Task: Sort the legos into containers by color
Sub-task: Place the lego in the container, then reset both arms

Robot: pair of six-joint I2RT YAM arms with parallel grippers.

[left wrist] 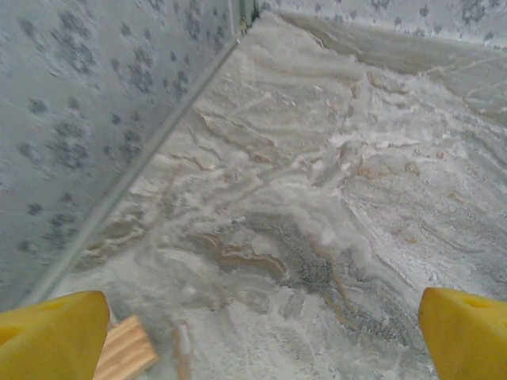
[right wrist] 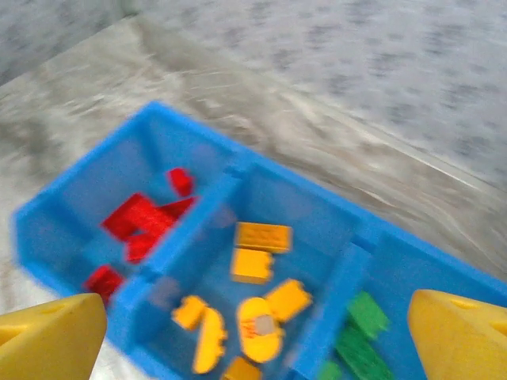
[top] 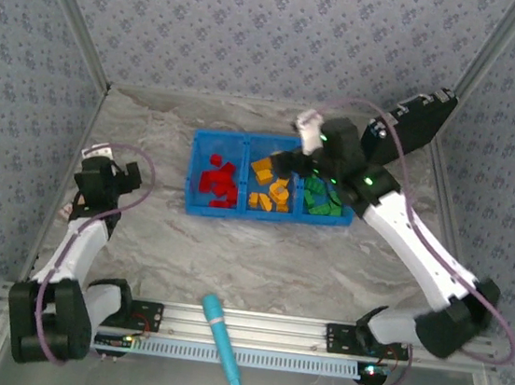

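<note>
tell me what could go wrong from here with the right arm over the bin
1. The right gripper hangs open over the blue bin; pulled back low, a finger could catch the divider between the orange bricks and green bricks and drag the bin or flick bricks out.
2. The cyan pen lies across the front rail; an arm folding home might knock it off.

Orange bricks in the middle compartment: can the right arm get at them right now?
Probably yes: the right gripper hangs open high above the orange bricks, the blue bin has no lid, and nothing lies between.
</note>
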